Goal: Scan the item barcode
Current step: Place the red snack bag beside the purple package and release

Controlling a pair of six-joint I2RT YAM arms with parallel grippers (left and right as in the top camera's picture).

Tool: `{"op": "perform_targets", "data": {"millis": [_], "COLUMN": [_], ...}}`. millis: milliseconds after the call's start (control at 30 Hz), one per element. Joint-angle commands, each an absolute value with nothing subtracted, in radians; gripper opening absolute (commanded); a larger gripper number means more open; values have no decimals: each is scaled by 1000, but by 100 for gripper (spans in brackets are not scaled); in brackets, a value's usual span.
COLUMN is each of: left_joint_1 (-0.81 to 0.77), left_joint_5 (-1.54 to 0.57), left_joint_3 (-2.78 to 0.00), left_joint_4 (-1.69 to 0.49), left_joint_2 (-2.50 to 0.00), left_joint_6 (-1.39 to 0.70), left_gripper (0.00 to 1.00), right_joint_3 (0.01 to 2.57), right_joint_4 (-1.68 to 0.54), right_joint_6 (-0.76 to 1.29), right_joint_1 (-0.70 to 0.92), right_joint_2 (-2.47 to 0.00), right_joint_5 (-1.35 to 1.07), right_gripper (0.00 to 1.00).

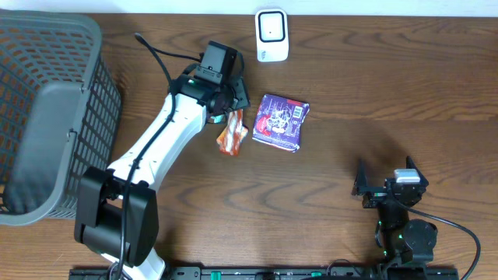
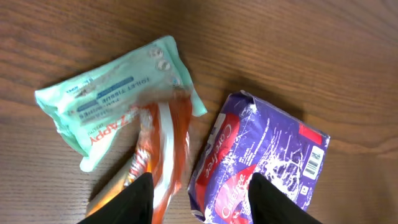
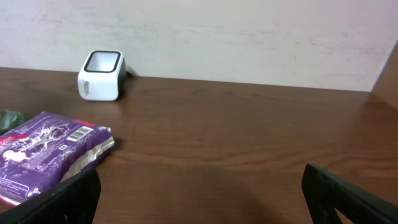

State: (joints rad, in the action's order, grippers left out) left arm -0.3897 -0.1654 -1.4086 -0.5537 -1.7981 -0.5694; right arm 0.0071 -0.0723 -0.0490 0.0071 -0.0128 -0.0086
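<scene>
The left gripper (image 1: 230, 99) hangs over the middle of the wooden table (image 1: 389, 85) with its two fingers (image 2: 140, 200) standing apart and nothing clamped between them. Below it, in the left wrist view, an orange packet (image 2: 160, 146), blurred, overlaps the lower edge of a mint-green tissue pack (image 2: 112, 102) and reaches down beside one finger. Just beside it lies a purple Carefree pack (image 2: 261, 155), flat on the table, its white barcode (image 2: 312, 163) facing up at one corner. The white barcode scanner (image 1: 271, 35) stands near the far table edge, apart from the packs. The right gripper (image 3: 200, 180) is raised near the front edge, well apart from the packs, its jaws spread wide and empty. A grey mesh basket (image 1: 47, 117) stands at the table's left end.
</scene>
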Motion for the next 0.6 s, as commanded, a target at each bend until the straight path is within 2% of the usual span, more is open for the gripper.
{"op": "perform_targets", "data": {"millis": [0, 100, 167, 233, 567], "left_joint_1": [-388, -375, -357, -336, -161], "left_joint_5": [-148, -148, -147, -144, -140], "left_joint_3": [-1416, -1417, -1417, -1417, -1417], "left_joint_4": [-551, -571, -608, -657, -1093], "left_joint_2": [-1782, -1742, -1699, -1650, -1444], "left_joint_6": [-588, -569, -550, -530, -438], "left_gripper": [57, 88, 91, 100, 98], "right_joint_3": [7, 7, 7, 7, 7], "right_joint_4": [-78, -79, -78, -79, -78], "right_joint_6": [-61, -61, -61, -61, -61], "right_joint_1": [12, 12, 12, 12, 12], "right_joint_2": [-11, -11, -11, -11, -11], "right_joint_5": [-10, -10, -10, -10, -10], "right_gripper": [99, 99, 99, 99, 99]}}
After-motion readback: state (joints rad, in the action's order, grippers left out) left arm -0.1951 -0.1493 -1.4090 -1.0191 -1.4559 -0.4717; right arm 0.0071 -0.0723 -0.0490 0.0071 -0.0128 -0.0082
